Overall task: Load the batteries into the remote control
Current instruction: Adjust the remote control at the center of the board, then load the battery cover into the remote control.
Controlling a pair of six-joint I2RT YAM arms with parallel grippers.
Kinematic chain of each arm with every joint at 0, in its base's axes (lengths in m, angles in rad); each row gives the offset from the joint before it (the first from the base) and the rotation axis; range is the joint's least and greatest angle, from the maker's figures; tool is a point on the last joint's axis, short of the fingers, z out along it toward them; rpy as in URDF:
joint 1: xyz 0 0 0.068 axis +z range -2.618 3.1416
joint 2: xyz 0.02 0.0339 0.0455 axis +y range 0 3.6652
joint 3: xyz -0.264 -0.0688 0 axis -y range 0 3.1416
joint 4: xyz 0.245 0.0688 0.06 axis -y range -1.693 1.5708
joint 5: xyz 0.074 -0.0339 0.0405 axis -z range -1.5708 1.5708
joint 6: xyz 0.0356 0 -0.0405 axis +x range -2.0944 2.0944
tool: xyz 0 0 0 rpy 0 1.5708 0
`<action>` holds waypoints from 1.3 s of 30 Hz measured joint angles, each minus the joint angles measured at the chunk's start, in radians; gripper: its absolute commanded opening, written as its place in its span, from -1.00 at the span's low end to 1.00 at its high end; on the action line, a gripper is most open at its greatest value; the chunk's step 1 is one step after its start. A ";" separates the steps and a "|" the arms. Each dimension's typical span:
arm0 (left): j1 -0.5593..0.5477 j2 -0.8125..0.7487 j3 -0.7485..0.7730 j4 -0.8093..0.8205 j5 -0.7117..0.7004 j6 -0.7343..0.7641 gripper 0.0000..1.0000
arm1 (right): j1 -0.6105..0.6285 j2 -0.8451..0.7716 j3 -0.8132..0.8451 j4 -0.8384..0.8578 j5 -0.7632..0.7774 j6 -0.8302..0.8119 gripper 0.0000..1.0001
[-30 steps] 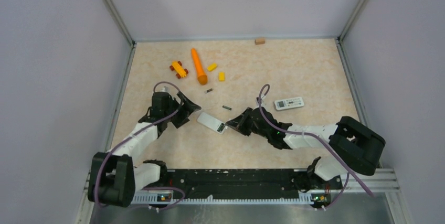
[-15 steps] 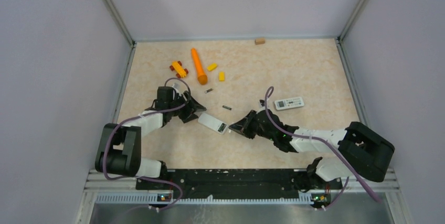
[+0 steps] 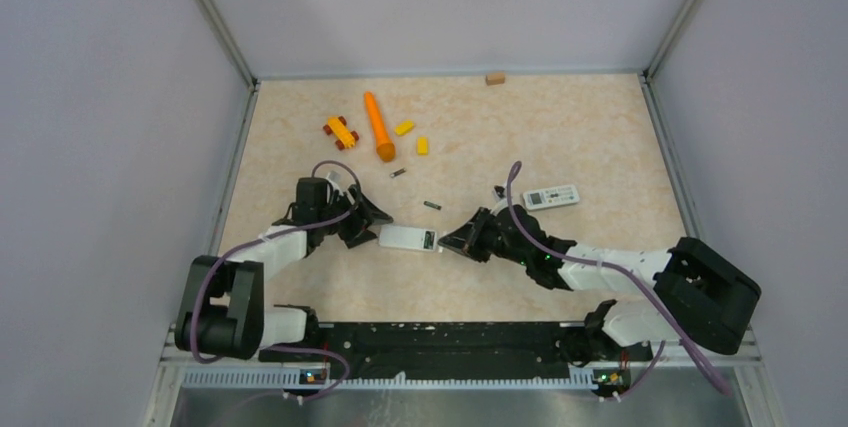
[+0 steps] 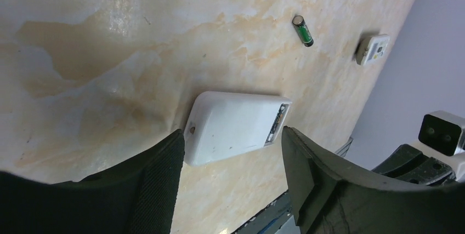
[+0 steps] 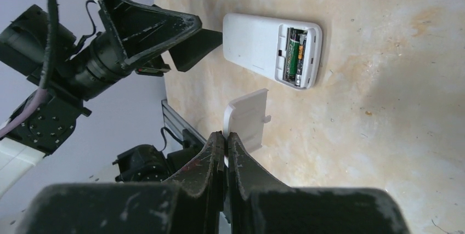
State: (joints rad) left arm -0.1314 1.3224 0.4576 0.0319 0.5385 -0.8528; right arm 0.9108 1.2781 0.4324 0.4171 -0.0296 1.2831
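Observation:
A white remote control [image 3: 405,238] lies back up near the table's middle. Its open compartment holds batteries [image 5: 293,53]. My left gripper [image 3: 375,222] is open at the remote's [image 4: 233,124] left end; one pad [image 4: 164,173] presses its corner, the other stands close beside it. My right gripper [image 3: 447,243] sits just off the compartment end, shut [image 5: 226,134] on the white battery cover [image 5: 248,116]. A loose battery [image 3: 432,205] lies just beyond the remote and shows in the left wrist view [image 4: 302,30]. Another battery [image 3: 398,173] lies farther back.
A second white remote [image 3: 551,197] lies face up at right. Farther back left are an orange carrot-shaped toy [image 3: 378,127], a small toy car [image 3: 341,132] and two yellow blocks [image 3: 404,128]. A tan block [image 3: 494,78] sits by the back wall.
My left gripper narrowed and came down onto the remote's left end. The remote turned from slanted to nearly level. My right gripper stayed shut on the cover and shifted slightly right.

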 measured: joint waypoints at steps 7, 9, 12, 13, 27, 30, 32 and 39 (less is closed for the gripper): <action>0.000 -0.086 0.030 -0.120 -0.060 0.060 0.51 | -0.039 0.057 0.008 0.055 -0.085 -0.059 -1.00; 0.000 -0.089 0.042 -0.147 -0.082 0.079 0.51 | -0.061 0.079 0.021 0.083 -0.125 -0.085 -1.00; 0.000 -0.090 0.055 -0.180 -0.103 0.101 0.51 | -0.091 0.116 0.039 0.141 -0.183 -0.111 -1.00; 0.000 -0.090 0.057 -0.189 -0.109 0.106 0.51 | -0.100 0.130 0.045 0.158 -0.201 -0.115 -1.00; 0.000 -0.124 0.087 -0.246 -0.111 0.187 0.48 | -0.115 0.356 0.052 0.458 -0.304 -0.043 -1.00; 0.000 -0.154 0.087 -0.257 -0.118 0.201 0.49 | -0.115 0.375 0.052 0.459 -0.301 -0.033 -1.00; 0.000 -0.164 0.087 -0.262 -0.119 0.204 0.49 | -0.115 0.388 0.054 0.454 -0.293 -0.026 -1.00; 0.000 -0.164 0.087 -0.267 -0.117 0.212 0.50 | -0.115 0.420 0.066 0.427 -0.276 -0.002 -1.00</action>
State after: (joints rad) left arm -0.1314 1.1584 0.5442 -0.2356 0.4213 -0.6403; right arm 0.7959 1.6981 0.4984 0.8444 -0.3054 1.2808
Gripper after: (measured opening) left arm 0.746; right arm 0.031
